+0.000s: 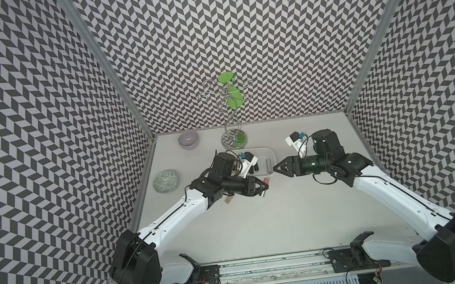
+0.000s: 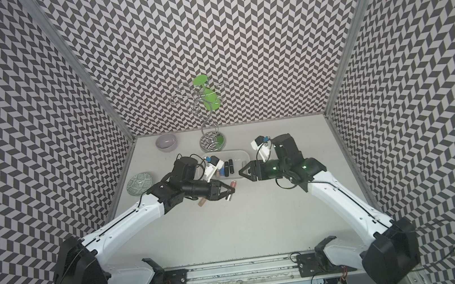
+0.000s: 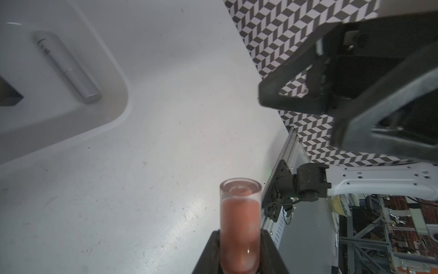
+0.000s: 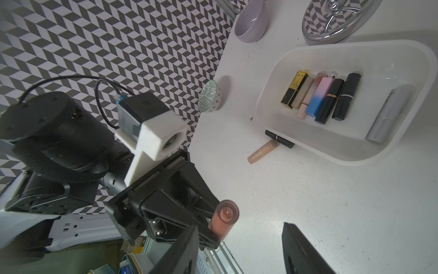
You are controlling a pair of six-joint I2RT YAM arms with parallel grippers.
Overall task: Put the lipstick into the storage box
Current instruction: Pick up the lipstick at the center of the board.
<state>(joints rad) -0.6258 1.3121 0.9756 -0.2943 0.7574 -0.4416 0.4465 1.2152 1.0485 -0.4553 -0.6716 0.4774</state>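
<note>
Right wrist view: seven lipsticks point(image 4: 317, 99) sit in the storage box point(image 4: 331, 59), two tubes point(image 4: 262, 151) lie on the table point(image 4: 331, 213) beside it, left tool point(image 4: 214, 225) pinches a pink lipstick point(image 4: 225, 214), right tool point(image 1: 275, 168) spread, empty.

The bench point(image 1: 274, 216) is a pale, scuffed white surface. Near its far left corner sits a lilac bowl point(image 1: 189, 139). A green-patterned bowl point(image 1: 166, 180) lies by the left edge, nearer the front than the lilac one. The mirrored round base of a chrome wire stand point(image 1: 235, 140) stands by the far edge, left of its middle. Just in front of it rests the white storage box point(image 4: 343, 44). A beige lipstick tube point(image 4: 262, 151) and a slim black tube point(image 4: 279, 139) lie on the bench just beside the box's outer wall, their ends meeting.
</note>
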